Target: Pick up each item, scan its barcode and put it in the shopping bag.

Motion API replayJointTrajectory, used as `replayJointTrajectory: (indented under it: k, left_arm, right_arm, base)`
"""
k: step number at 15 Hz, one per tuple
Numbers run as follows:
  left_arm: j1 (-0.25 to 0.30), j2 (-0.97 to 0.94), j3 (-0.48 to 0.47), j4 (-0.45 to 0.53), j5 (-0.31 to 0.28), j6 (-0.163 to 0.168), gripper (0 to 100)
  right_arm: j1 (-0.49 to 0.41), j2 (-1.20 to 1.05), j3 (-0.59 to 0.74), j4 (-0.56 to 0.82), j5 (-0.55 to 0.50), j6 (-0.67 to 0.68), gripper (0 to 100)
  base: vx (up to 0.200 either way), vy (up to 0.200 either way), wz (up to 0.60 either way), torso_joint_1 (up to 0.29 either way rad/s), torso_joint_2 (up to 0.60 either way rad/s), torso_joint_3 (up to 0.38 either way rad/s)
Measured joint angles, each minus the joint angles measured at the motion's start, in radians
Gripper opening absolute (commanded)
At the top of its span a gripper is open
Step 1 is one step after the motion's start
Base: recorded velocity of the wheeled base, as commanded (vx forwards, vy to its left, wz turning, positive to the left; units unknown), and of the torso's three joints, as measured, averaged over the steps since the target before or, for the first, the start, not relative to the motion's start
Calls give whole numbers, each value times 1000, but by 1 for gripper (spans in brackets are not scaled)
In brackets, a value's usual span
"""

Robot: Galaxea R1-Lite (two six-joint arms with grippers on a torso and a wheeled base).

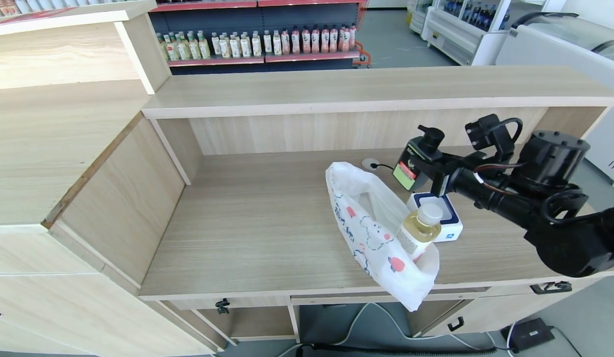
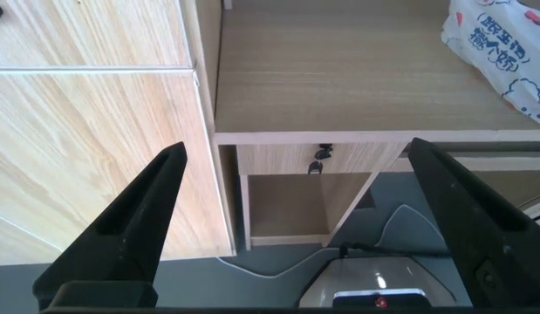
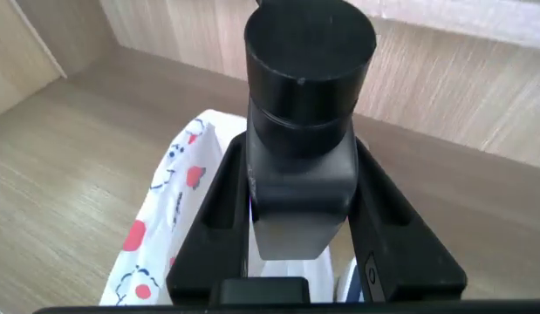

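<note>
My right gripper point(image 1: 420, 167) is shut on a black pump bottle point(image 1: 417, 159) with a green and red label, held tilted in the air above the white and blue scanner point(image 1: 448, 218) on the counter. In the right wrist view the bottle's body sits between the fingers point(image 3: 208, 227). The white printed shopping bag point(image 1: 371, 233) lies open on the counter just left of the scanner, with a yellow-liquid bottle point(image 1: 420, 229) inside it. My left gripper point(image 2: 296, 227) hangs open above the level of the counter's front edge, holding nothing.
The wooden counter point(image 1: 267, 223) has a raised back shelf point(image 1: 376, 89) and a tall side panel point(image 1: 123, 198) on the left. A cable port point(image 1: 371, 164) sits behind the bag. Drawers point(image 2: 313, 161) lie under the counter edge.
</note>
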State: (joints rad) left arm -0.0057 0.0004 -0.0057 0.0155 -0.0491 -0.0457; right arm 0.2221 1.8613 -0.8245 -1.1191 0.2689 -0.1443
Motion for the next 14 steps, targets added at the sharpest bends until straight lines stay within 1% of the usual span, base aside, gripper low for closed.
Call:
replayJointTrajectory:
  k: [3, 7, 9, 11, 14]
  left_arm:
    - [0, 0, 0, 0, 0, 0, 100]
    - [0, 0, 0, 0, 0, 0, 100]
    - [0, 0, 0, 0, 0, 0, 100]
    - [0, 0, 0, 0, 0, 0, 100]
    - [0, 0, 0, 0, 0, 0, 100]
  right_arm:
    - [-34, 57, -5, -3, -1, 30, 0]
    - [-69, 89, 0, -4, 15, 36, 0]
    - [-78, 115, -3, -32, 85, 34, 0]
    - [-90, 153, -12, -78, 196, 21, 0]
    - [-108, 201, -24, -94, 247, -45, 0]
  base:
    - [0, 0, 0, 0, 0, 0]
    - [0, 0, 0, 0, 0, 0]
    - [0, 0, 0, 0, 0, 0]
    - [0, 0, 0, 0, 0, 0]
    - [0, 0, 0, 0, 0, 0]
